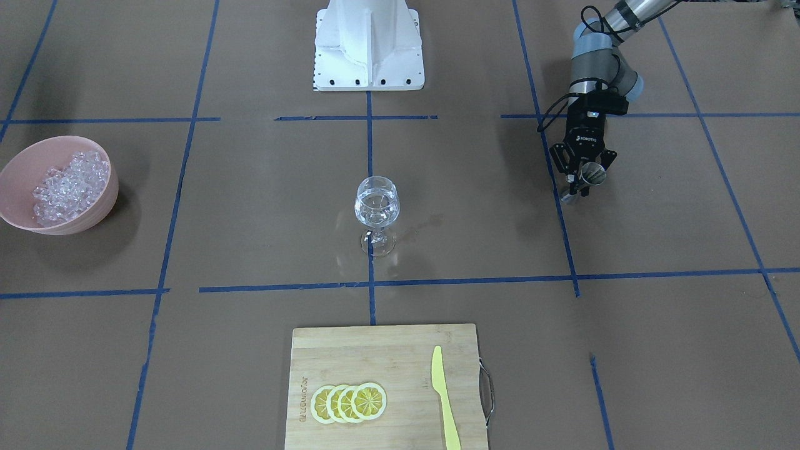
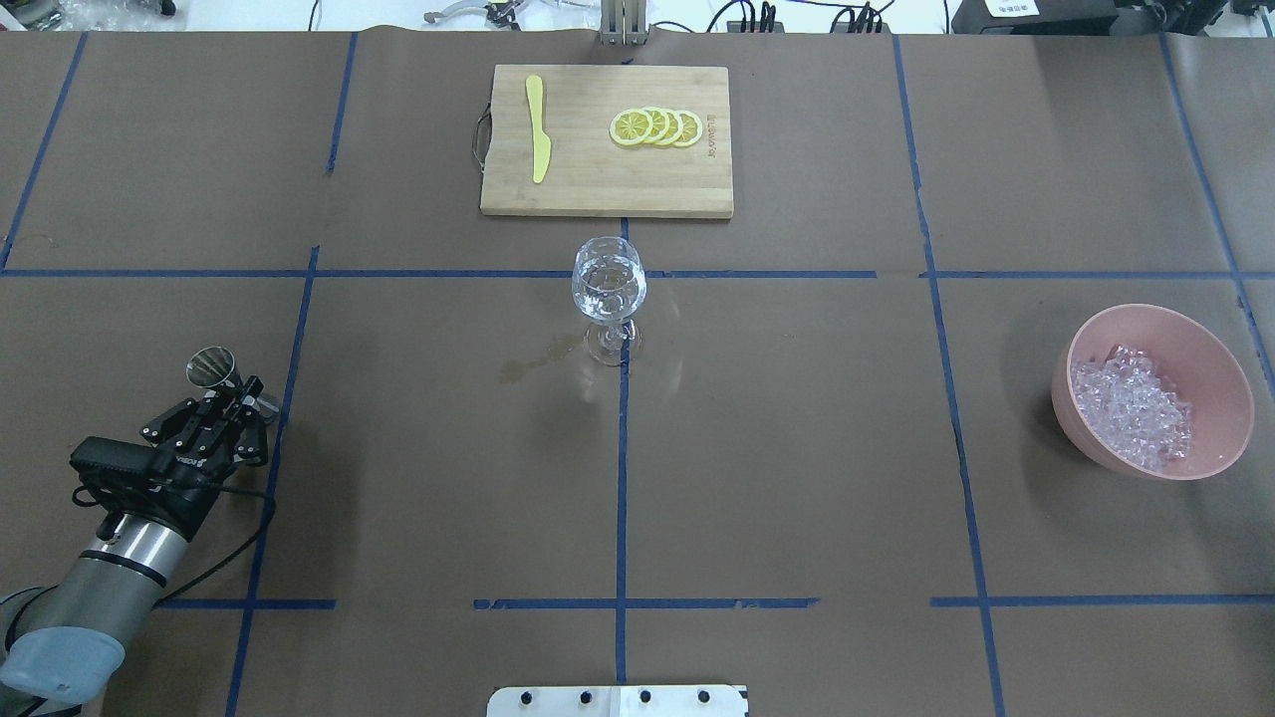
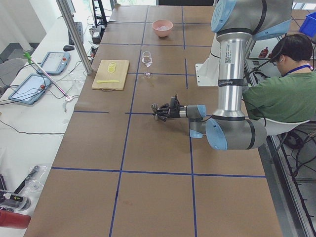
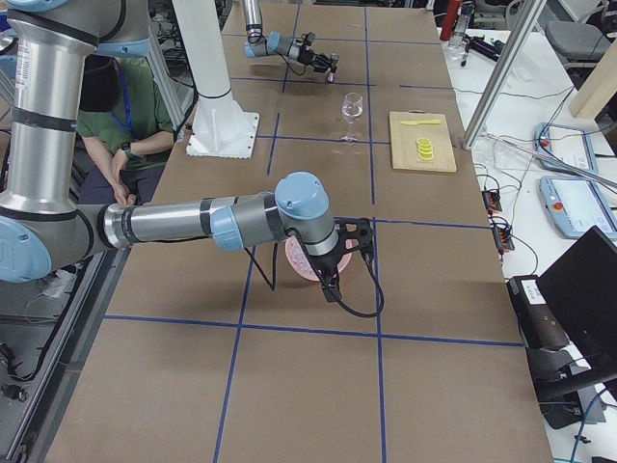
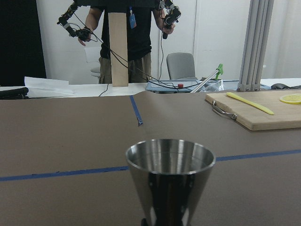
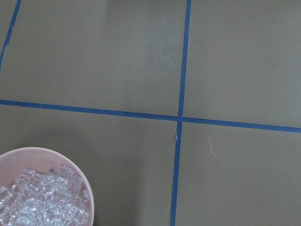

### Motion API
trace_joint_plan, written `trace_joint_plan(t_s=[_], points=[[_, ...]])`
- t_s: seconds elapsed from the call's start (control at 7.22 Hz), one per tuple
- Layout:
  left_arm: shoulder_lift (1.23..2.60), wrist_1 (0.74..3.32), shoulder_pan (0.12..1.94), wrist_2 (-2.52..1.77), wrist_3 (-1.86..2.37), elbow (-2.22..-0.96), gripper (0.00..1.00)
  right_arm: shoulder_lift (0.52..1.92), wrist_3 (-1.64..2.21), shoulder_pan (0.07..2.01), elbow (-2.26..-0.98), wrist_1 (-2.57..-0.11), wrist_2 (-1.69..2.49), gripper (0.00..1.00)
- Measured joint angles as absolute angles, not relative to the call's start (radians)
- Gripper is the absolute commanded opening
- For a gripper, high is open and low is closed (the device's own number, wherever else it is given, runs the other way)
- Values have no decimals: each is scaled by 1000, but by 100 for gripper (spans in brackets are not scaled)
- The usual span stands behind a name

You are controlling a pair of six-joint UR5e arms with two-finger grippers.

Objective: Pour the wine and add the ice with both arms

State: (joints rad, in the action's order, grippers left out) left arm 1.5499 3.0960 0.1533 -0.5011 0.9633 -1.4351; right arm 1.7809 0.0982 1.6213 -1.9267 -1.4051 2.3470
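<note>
I can only faintly make out the wine (image 1: 377,214) in the wine glass (image 2: 609,289), which stands upright at the table's centre. The ice (image 2: 1134,406) is heaped in the pink bowl (image 2: 1223,370), well off to the right. My left gripper (image 2: 231,393), near left, is clamped on an upright steel jigger (image 2: 211,366). The right gripper (image 4: 331,275) hangs over the bowl; its fingers stand wide open. A cutting board (image 2: 598,189) with lemon slices (image 2: 655,126) lies beyond the glass.

This is a robotics lab: two grey robot arms (image 4: 174,224) work at a paper-covered table (image 3: 158,148) gridded with blue tape (image 2: 620,448). Teach pendants (image 3: 55,62) lie on the side bench (image 3: 29,113) by an aluminium post (image 3: 74,34), and a person (image 3: 281,98) sits beside the rig.
</note>
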Motion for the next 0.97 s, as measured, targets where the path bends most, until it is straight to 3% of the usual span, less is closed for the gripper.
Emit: trace_joint_plan(t_s=[0.14,0.28,0.42,0.55,0.97], points=[[1551,3096,152,-501,963,-1433,42,1781,98,1621,-1927,-1405,2347,100],[1551,3095,150,-503,963,-1431,67,1781,98,1621,-1927,-1405,2347,100],[1551,3097,151,-502,962,-1432,86,1781,98,1621,-1927,-1405,2347,100],[1549,3099,151,-498,962,-1435,99,1781,98,1621,-1927,-1405,2347,100],[1542,3106,153,-471,962,-1446,100,1781,98,1621,-1927,-1405,2347,100]])
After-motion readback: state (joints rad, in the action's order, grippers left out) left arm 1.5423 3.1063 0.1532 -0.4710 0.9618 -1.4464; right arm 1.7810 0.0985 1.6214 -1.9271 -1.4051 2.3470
